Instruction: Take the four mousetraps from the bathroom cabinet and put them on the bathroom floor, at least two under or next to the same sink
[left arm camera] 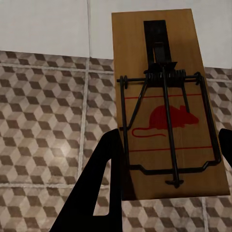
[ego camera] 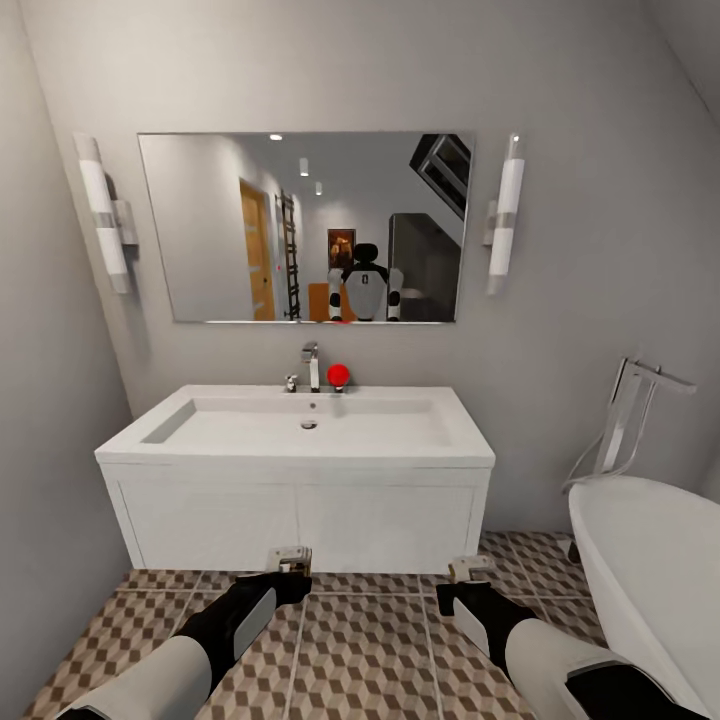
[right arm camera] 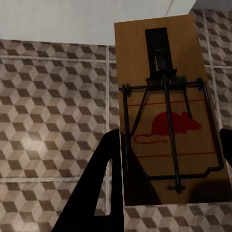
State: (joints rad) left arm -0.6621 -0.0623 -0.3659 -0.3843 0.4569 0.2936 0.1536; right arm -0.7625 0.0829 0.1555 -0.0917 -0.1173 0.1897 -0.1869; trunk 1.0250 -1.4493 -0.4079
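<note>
My left gripper [ego camera: 288,572] is shut on a tan mousetrap [ego camera: 289,558], held well above the bathroom floor [ego camera: 370,640] in front of the white vanity [ego camera: 300,520] under the sink [ego camera: 400,428]. In the left wrist view the mousetrap [left arm camera: 164,106], with dark wire and a red mouse print, sits between the black fingers [left arm camera: 104,183]. My right gripper [ego camera: 468,582] is shut on a second mousetrap [ego camera: 470,567] near the vanity's right corner. The right wrist view shows that mousetrap [right arm camera: 164,111] between the fingers [right arm camera: 106,179], over the floor [right arm camera: 48,106]. The cabinet is out of view.
A white bathtub [ego camera: 650,560] with a chrome tap stand fills the right side. The left wall runs close beside the vanity. A chrome faucet [ego camera: 311,365] and a red ball [ego camera: 338,375] sit at the basin's back, under a mirror [ego camera: 305,225].
</note>
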